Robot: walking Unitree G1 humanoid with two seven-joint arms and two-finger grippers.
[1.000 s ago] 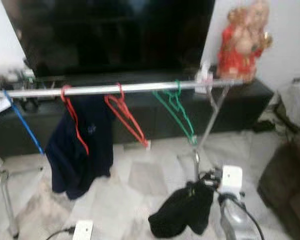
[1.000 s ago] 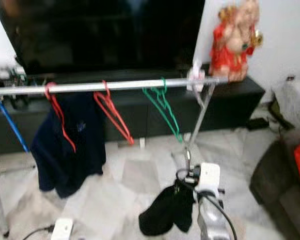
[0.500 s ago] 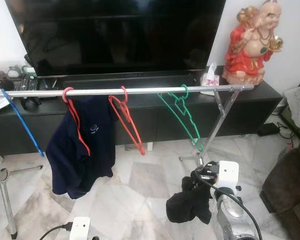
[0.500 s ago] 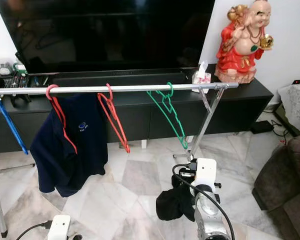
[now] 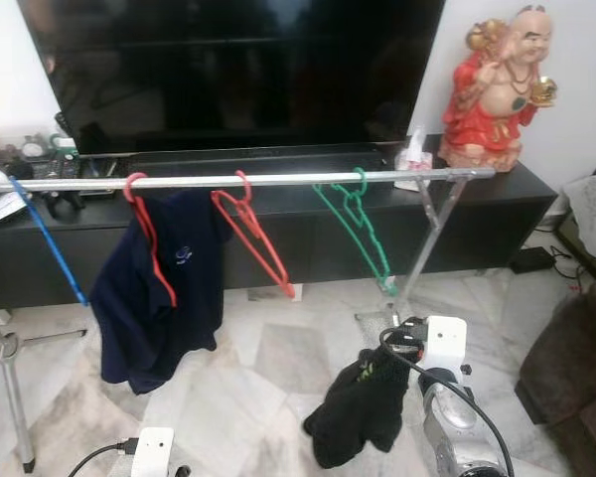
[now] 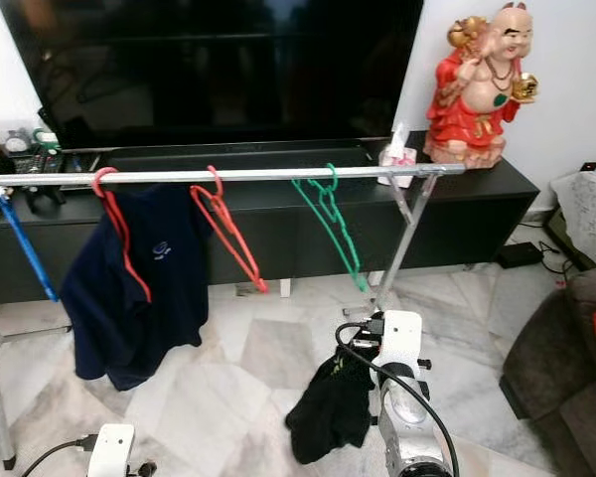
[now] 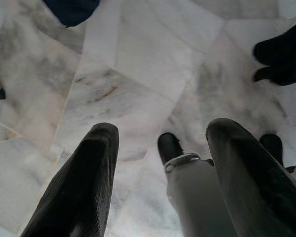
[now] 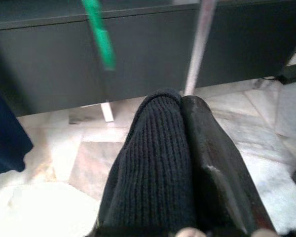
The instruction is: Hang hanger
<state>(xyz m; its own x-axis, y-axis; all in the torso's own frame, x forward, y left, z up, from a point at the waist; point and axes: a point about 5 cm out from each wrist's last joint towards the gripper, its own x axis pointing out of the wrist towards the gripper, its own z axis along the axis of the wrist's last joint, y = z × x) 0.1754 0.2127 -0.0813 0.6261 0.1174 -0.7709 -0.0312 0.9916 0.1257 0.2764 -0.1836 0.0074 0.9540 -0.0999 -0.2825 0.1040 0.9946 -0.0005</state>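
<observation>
Your right gripper (image 8: 180, 106) is clenched on a black knitted garment (image 5: 353, 417), which hangs limp from its fingers low in front of you, above the marble floor (image 5: 268, 358). Ahead stands the silver rail (image 5: 238, 180), running in front of the dark TV console (image 6: 457, 214). On the rail, from your left, hang a blue hanger (image 5: 45, 238), a red hanger carrying a navy shirt (image 5: 159, 288), a bare red hanger (image 5: 253, 238) and a bare green hanger (image 5: 353, 224); the green one is nearest your right gripper. Whether a hanger sits inside the black garment you cannot tell from here. Your left gripper (image 7: 160, 148) hangs low over the floor with its fingers spread and nothing between them.
</observation>
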